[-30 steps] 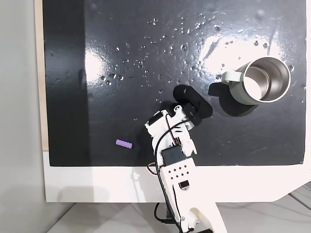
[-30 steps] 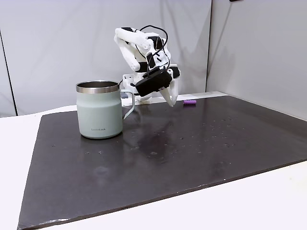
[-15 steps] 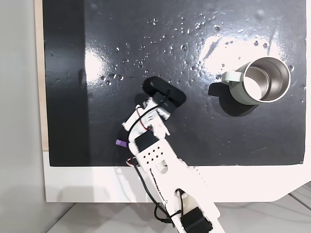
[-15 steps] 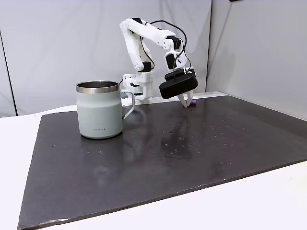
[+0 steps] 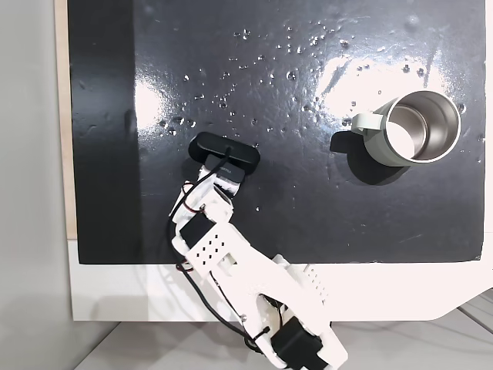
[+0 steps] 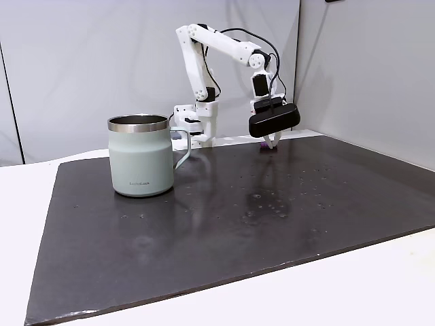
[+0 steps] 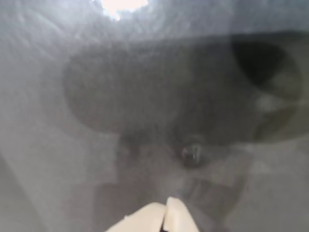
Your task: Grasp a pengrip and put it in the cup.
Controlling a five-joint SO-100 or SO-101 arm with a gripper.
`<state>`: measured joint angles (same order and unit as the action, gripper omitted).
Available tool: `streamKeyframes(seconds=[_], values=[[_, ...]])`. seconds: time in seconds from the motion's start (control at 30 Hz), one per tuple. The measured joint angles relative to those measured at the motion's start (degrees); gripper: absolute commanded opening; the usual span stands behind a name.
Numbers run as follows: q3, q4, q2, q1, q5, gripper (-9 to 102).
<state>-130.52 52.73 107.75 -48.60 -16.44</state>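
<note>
The pale grey-green cup [image 5: 381,145] with a steel inside stands upright at the right of the black mat, and at the left [image 6: 141,163] in the low fixed view. My gripper [image 6: 272,142] points down at the far side of the mat, just above it. A sliver of the purple pengrip [image 6: 264,147] shows on the mat beside the fingertips. From above the arm [image 5: 212,231] covers the pengrip. In the wrist view the two cream fingertips [image 7: 165,218] touch each other, shut with nothing between them.
The black mat [image 5: 308,62] is glossy and dotted with small droplets. It lies on a white table [image 5: 115,289], whose edge runs close behind the arm's base [image 6: 197,125]. A black wrist camera [image 5: 223,150] juts out ahead of the gripper.
The arm has swung left in the top fixed view, away from the cup's side and over the pengrip, now covering it. The cup has not moved.
</note>
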Motion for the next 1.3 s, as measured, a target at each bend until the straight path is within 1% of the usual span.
streamKeyframes(seconds=[0.13, 0.2, 0.33, 0.5, 0.67, 1.0, 1.17, 1.3], values=[[1.5, 2.0, -0.4, -1.1, -0.1, 4], [2.5, 3.0, -1.1, -1.4, -0.9, 8], [4.8, 6.4, -1.4, -2.5, -5.7, 15], [5.4, 10.8, 0.2, -2.3, -16.9, 20], [5.4, 11.7, 4.2, -2.3, -29.0, 24], [5.4, 14.0, 8.4, -1.9, -53.3, 27], [2.9, 13.5, 8.6, -1.9, -62.6, 27], [-2.6, 9.3, 10.0, -1.9, -69.1, 28]])
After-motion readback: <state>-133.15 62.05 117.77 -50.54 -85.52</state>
